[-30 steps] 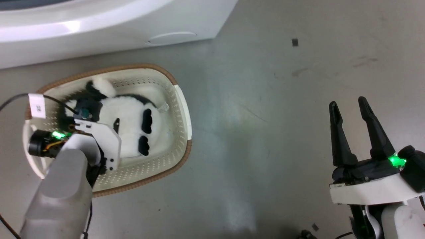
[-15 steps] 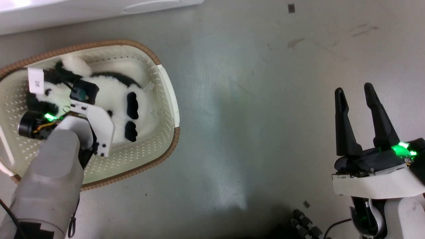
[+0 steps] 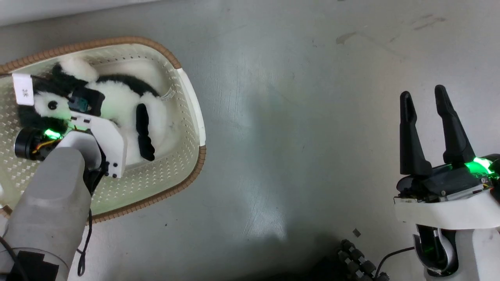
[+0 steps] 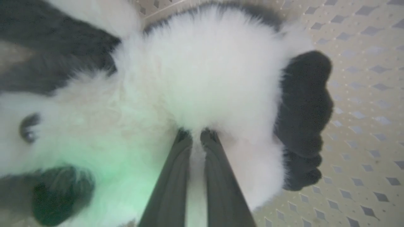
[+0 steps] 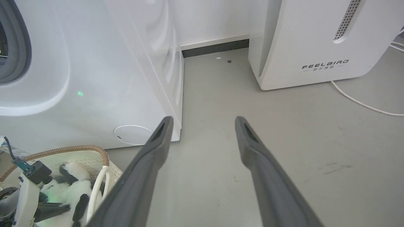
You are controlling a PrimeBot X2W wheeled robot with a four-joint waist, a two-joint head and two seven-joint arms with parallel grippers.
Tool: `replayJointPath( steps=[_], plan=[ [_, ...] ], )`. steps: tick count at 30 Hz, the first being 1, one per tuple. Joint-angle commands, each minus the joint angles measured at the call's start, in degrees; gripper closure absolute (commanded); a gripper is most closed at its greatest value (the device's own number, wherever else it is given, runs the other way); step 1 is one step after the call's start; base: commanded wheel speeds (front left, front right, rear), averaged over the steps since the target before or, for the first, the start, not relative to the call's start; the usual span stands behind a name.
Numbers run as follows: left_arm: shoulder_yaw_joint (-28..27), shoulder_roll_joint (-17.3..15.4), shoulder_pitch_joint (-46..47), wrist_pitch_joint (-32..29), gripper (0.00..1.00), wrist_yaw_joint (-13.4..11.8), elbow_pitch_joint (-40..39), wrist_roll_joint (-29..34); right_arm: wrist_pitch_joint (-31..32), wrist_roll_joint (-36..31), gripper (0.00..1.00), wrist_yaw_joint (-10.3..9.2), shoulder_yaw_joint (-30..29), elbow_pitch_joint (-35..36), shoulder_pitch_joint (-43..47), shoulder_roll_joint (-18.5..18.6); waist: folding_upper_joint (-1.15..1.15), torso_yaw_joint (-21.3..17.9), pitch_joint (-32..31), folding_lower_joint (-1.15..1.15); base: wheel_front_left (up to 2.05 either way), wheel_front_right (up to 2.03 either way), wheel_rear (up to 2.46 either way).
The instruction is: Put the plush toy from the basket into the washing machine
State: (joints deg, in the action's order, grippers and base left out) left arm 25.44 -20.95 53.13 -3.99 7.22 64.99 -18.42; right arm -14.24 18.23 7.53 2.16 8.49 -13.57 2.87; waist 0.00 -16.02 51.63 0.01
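The plush toy (image 3: 117, 97), white fur with black patches, lies in the cream perforated basket (image 3: 191, 101) at the left of the head view. My left arm's wrist (image 3: 101, 136) reaches down into the basket over the toy. In the left wrist view my left gripper (image 4: 195, 134) is shut on a tuft of the toy's white fur (image 4: 205, 72), beside a black limb (image 4: 303, 110). My right gripper (image 3: 424, 97) hovers open over bare floor at the right, holding nothing. The washing machine (image 5: 79, 78) stands just behind the basket (image 5: 94, 151), its grey gasket (image 5: 12, 47) at the frame's left edge.
A white slanted appliance lettered FEELBIRD (image 5: 315, 41) stands right of the washing machine, with a gap of grey floor (image 5: 214, 82) between them. A white cable (image 5: 356, 101) runs along the floor by it. A dark ribbed hose (image 3: 359, 261) lies near my base.
The head camera has tilted down, so the washing machine has slid almost out of the top. The toy has shifted under my left gripper, its two black feet now lining up. The right gripper has sunk a little.
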Motion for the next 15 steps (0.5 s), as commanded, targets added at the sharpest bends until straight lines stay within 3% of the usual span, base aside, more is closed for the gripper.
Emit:
replayJointPath(
  steps=[1, 8, 15],
  plan=[
    [1.02, -0.15, -0.24, 0.48, 1.00, 0.20, 2.56, -1.17, -0.62, 0.20, 0.00, -0.04, -0.19, 0.06, -1.20, 0.00, 0.00, 0.17, -1.03, -0.01, 0.00, 0.00, 0.00],
    [1.61, 2.52, -4.20, 8.68, 1.00, 0.26, 2.75, -4.73, -0.75, -2.69, 0.00, -0.04, -2.78, -1.52, 0.46, 0.00, 0.00, 2.33, -9.04, -0.01, 0.00, 0.00, 0.00],
    [1.77, 5.26, -9.54, 16.47, 1.00, 0.26, 1.92, -7.93, -0.75, -0.48, 0.00, -0.04, -5.08, -3.00, 2.39, 0.00, 0.00, 5.18, -18.00, -0.01, 0.00, 0.00, 0.00]
  ],
)
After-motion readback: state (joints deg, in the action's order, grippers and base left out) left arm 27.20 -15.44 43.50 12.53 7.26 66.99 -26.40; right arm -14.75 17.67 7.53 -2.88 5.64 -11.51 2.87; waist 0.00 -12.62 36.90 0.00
